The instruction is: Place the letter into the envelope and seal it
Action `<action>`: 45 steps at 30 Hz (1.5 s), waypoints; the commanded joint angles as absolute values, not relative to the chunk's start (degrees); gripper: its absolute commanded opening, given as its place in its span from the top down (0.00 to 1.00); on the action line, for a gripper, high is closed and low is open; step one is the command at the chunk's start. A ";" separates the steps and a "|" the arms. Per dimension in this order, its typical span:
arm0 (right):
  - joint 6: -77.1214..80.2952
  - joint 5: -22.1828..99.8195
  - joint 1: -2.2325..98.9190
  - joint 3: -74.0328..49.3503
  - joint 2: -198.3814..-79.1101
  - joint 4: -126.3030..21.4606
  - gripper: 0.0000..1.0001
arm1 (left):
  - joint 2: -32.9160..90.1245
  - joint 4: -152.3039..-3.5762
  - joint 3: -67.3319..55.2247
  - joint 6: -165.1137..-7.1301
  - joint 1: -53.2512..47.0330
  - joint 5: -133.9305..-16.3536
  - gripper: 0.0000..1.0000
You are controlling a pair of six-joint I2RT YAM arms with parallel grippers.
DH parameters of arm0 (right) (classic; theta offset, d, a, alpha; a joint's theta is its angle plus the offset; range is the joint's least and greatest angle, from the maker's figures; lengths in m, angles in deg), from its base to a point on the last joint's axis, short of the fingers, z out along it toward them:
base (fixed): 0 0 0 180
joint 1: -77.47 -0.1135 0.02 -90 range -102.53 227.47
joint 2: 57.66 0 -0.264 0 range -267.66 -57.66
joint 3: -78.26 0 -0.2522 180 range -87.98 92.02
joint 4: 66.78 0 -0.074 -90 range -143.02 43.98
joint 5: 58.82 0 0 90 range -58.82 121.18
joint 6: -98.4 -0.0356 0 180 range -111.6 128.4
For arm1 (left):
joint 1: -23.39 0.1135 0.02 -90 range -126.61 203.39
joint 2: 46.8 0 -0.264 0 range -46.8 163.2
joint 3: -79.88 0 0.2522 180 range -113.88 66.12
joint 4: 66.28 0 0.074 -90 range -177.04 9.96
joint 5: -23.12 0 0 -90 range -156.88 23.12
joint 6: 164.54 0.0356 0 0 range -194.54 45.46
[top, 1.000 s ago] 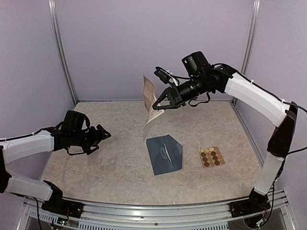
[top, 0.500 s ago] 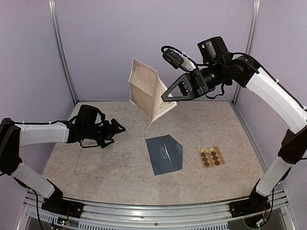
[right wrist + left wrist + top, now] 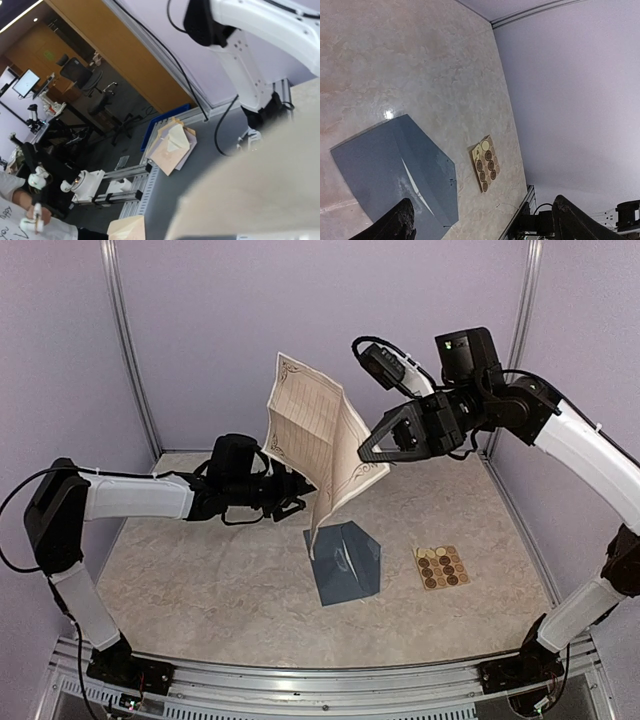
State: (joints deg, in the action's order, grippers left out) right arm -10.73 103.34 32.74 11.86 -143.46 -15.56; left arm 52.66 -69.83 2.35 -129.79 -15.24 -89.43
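Note:
The letter [image 3: 312, 440], a cream sheet with an ornate border, hangs in the air above the table. My right gripper [image 3: 368, 454] is shut on its right edge. In the right wrist view the letter [image 3: 270, 190] is a blurred cream mass at lower right and hides my fingers. The slate-blue envelope [image 3: 345, 562] lies flat on the table below the letter, its flap open; it also shows in the left wrist view [image 3: 380, 165]. My left gripper [image 3: 291, 491] is open and empty, close to the letter's lower left edge, its fingers [image 3: 395, 227] wide apart.
A tan sheet of round brown stickers [image 3: 442, 567] lies right of the envelope and shows in the left wrist view [image 3: 486, 163]. Purple walls with metal posts close the table [image 3: 200, 590] in at the back and sides.
My right arm has lifted the letter higher and to the right, and the sheet has opened out. My left arm has reached right, from the table's left side to the letter's edge.

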 commanded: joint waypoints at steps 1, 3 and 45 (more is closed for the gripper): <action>-8.69 100.63 32.88 10.49 -142.41 -13.54 1.00 | 49.58 -59.30 2.82 -130.66 -15.90 -93.49 0.10; -7.41 98.73 33.22 10.24 -142.92 -11.03 1.00 | 46.86 -55.17 5.82 -131.40 -15.90 -94.25 0.10; -7.21 91.81 35.55 10.46 -149.62 -8.87 1.00 | 28.31 -48.44 14.42 -132.77 -20.93 -99.28 0.38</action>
